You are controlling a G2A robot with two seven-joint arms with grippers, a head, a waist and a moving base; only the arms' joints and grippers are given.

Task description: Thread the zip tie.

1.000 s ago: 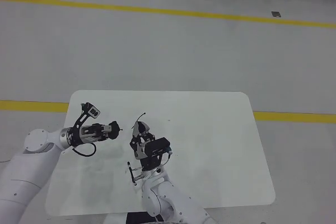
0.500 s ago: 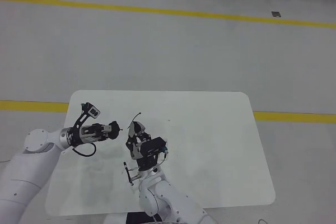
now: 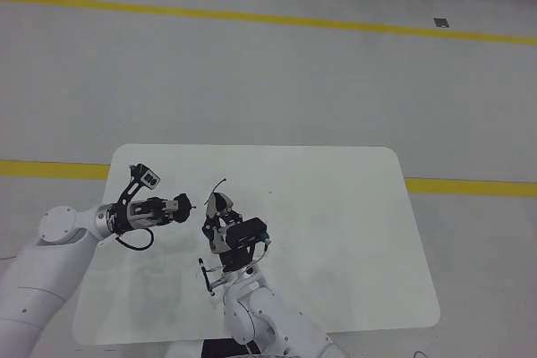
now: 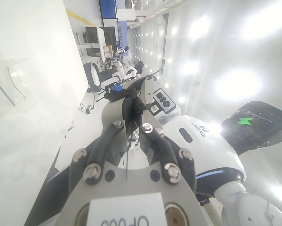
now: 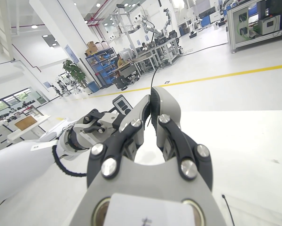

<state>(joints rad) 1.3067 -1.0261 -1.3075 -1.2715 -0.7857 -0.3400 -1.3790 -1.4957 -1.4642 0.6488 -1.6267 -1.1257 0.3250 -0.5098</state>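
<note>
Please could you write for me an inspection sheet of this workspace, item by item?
Surface: white rounded-corner table with small dark specks.
Job's things: thin black plastic zip tie, its tail poking out past the tips of the right gripper.
Clutter: second black zip tie lying loose on the table.
Grippers: right gripper shut on the zip tie; left gripper shut on a thin black strap, possibly the same tie.
Cables: black ribbed cable looping at the left wrist.
Surroundings: grey floor with yellow lines; workbenches far behind.
</note>
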